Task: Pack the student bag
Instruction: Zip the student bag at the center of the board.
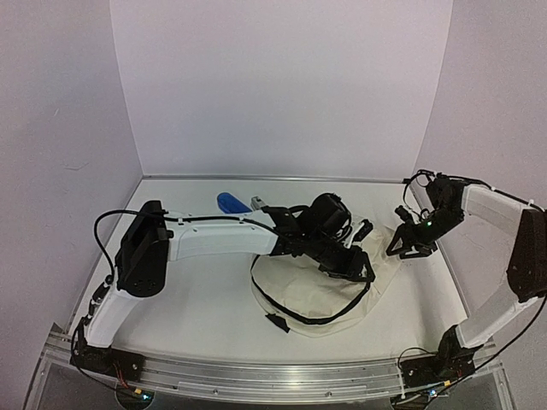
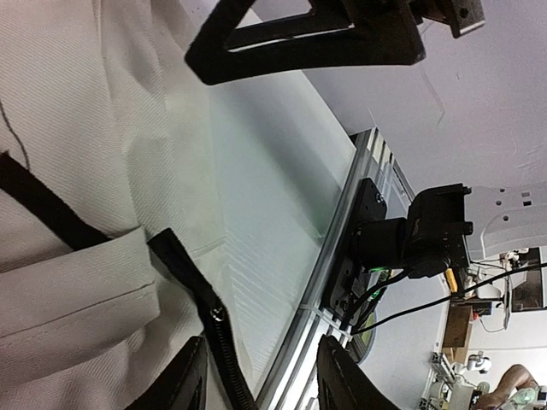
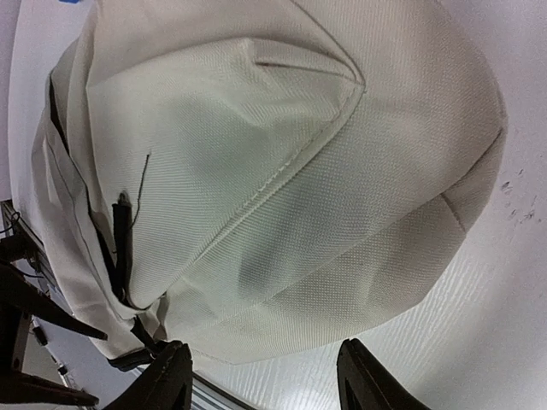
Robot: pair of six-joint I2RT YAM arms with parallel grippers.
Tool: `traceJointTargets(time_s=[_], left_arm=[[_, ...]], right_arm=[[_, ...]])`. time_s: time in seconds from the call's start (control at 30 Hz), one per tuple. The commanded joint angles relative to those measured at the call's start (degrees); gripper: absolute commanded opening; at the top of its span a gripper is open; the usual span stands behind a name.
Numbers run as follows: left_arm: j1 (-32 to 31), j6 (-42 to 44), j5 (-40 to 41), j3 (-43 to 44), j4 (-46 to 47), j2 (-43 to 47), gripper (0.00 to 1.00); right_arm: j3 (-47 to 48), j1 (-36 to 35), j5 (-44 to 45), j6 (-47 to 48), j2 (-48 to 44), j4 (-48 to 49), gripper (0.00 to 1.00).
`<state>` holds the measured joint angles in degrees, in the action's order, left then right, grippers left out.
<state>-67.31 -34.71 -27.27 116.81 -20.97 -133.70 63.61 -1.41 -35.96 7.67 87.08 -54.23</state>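
Two open tools: close your left gripper (image 2: 265, 363) squarely on the zipper (image 2: 224, 342) at two o'clock on the student bag (image 1: 316, 295); right gripper (image 3: 263, 352) hangs empty

Enclosed white booth, even light.
Plain pale walls (image 1: 282, 85) on three sides; white tabletop (image 1: 197, 299); aluminium rail (image 1: 273, 376) along near edge.

Matt woven-cloth student bag (image 3: 282, 188), smooth white table (image 3: 504, 282)
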Motion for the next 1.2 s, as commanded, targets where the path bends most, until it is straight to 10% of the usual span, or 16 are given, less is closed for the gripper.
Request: traceJointTargets(time_s=[0.0, 1.17], left_arm=[[-0.3, -2.0, -0.6, 4.4, 1.0, -1.9, 0.44], [-0.3, -5.8, 15.6, 17.1, -10.2, -11.6, 0.39]], right_arm=[[0.0, 0.0, -3.7, 2.3, 2.4, -1.3, 0.58], [0.2, -0.2, -8.3, 3.1, 6.7, -1.5, 0.59]])
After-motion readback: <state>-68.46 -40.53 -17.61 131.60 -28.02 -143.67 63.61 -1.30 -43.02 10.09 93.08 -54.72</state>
